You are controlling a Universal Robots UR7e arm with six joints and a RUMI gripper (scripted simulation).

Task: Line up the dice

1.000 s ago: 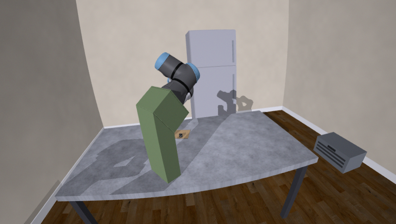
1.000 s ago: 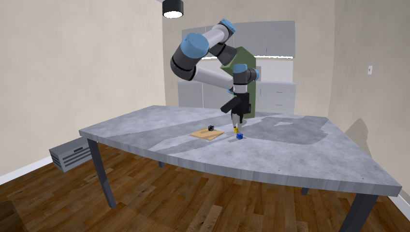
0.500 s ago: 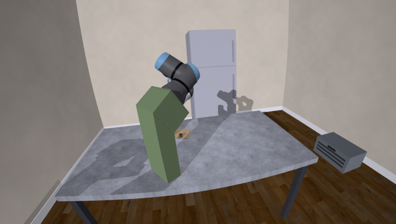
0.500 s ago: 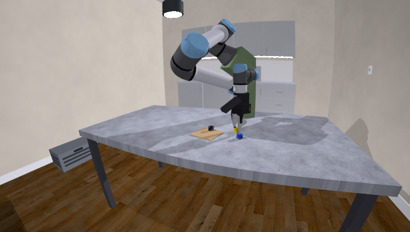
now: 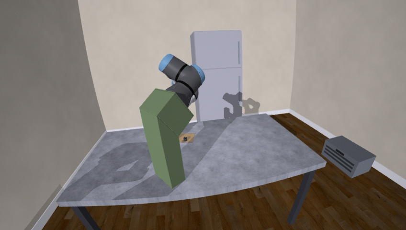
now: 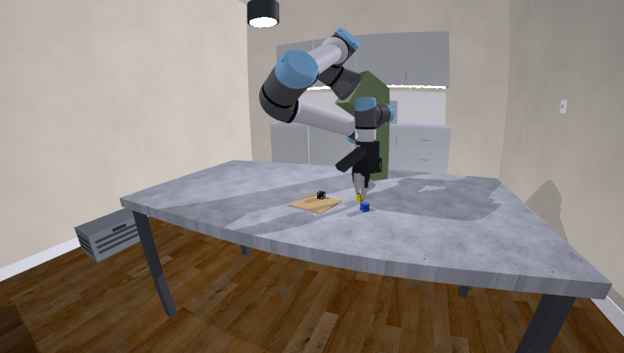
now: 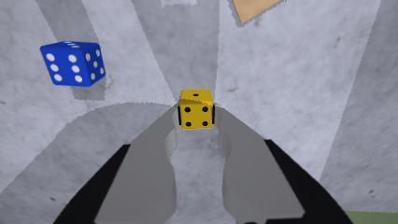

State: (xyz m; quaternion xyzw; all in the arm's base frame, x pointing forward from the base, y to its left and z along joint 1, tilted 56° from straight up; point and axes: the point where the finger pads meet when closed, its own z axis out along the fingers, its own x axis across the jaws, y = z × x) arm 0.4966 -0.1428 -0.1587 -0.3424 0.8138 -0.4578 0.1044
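Three dice in play: yellow die (image 7: 196,109) is pinched between the two fingers of the tool (image 7: 196,116), pads pressed on its left and right faces, four pips on the face toward the wrist camera, one pip visible on the adjacent face. In the exterior view the tool (image 6: 358,194) hangs straight down from the wrist, with the yellow die (image 6: 357,196) at its tips, near the middle of the table (image 6: 438,245); can't tell from there whether the die touches the surface. Blue die (image 6: 364,207) sits on the table just beside the tool, on the side toward that camera's near edge, off the mat; wrist view shows it (image 7: 73,63) apart from the fingers, six pips on one face. Black die (image 6: 321,194) rests on the tan mat (image 6: 313,204), which lies near the tool, toward the table's left corner in that view. Top view: green housing (image 5: 162,136) blocks the tool; only the mat (image 5: 190,137) and black die (image 5: 185,138) show past it.
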